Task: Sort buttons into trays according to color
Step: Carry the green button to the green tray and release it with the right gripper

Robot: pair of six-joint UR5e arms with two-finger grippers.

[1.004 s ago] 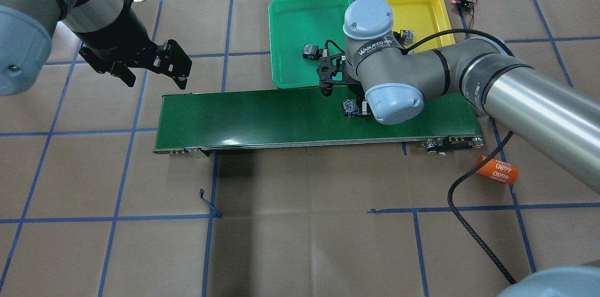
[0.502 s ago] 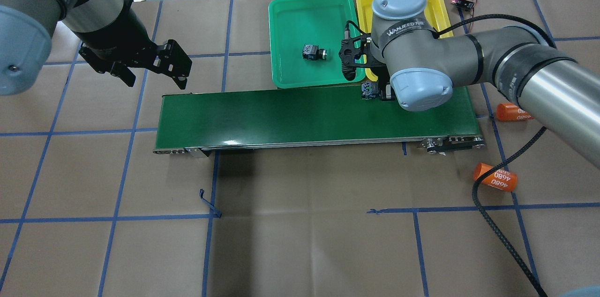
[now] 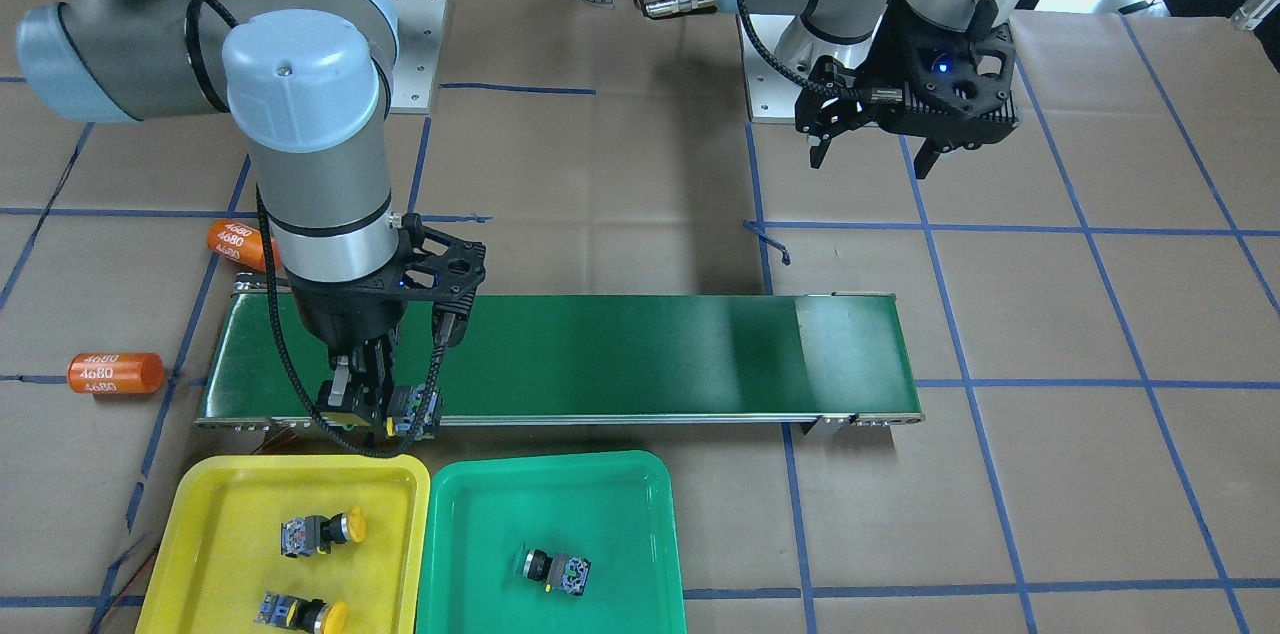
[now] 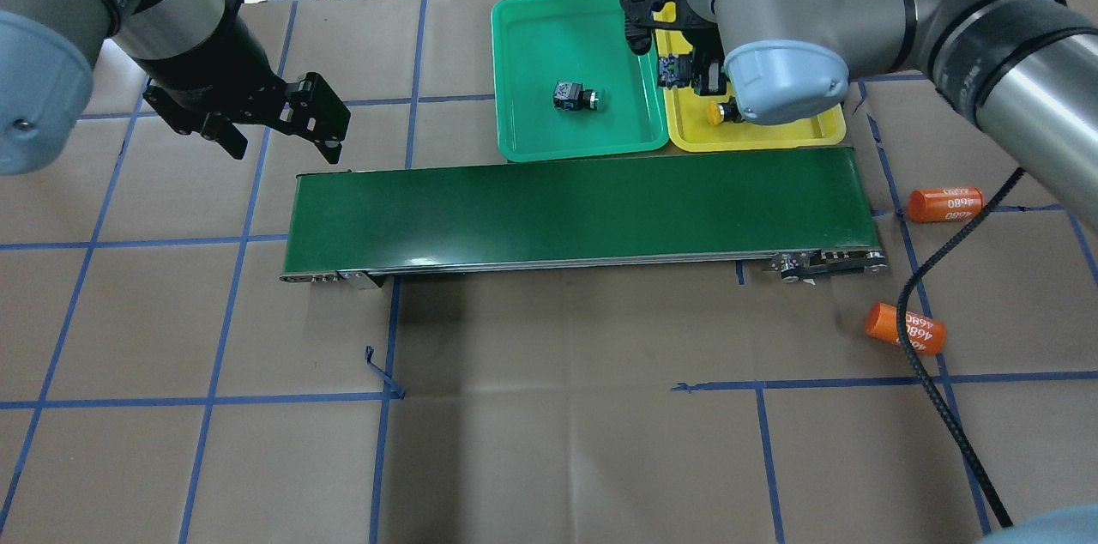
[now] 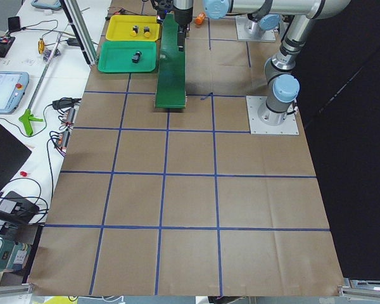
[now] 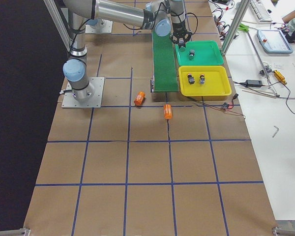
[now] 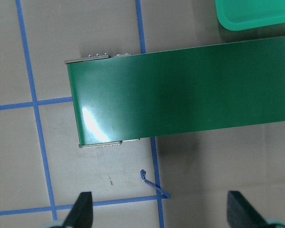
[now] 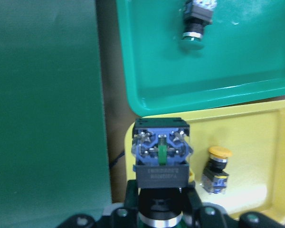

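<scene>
My right gripper (image 4: 686,74) (image 3: 385,406) is shut on a button (image 8: 161,152) (image 3: 415,409), held above the yellow tray (image 4: 772,136) (image 3: 200,494) at the corner next to the green tray (image 4: 515,29) (image 3: 640,474). The held button's cap is yellow. Two yellow-capped buttons (image 3: 320,531) (image 3: 300,611) lie in the yellow tray. One green-capped button (image 4: 573,95) (image 3: 555,569) (image 8: 195,19) lies in the green tray. My left gripper (image 4: 283,148) (image 3: 870,162) (image 7: 161,213) hangs open and empty near the belt's far end.
A long dark green conveyor belt (image 4: 558,209) (image 3: 600,354) runs along the trays' near side. Two orange "4680" cylinders (image 4: 944,203) (image 4: 905,328) lie on the brown paper beyond the belt's right end. A black cable (image 4: 935,407) trails from the right arm.
My right arm has carried the button off the belt and away from me, to above the yellow tray's corner. The left arm has stayed still.
</scene>
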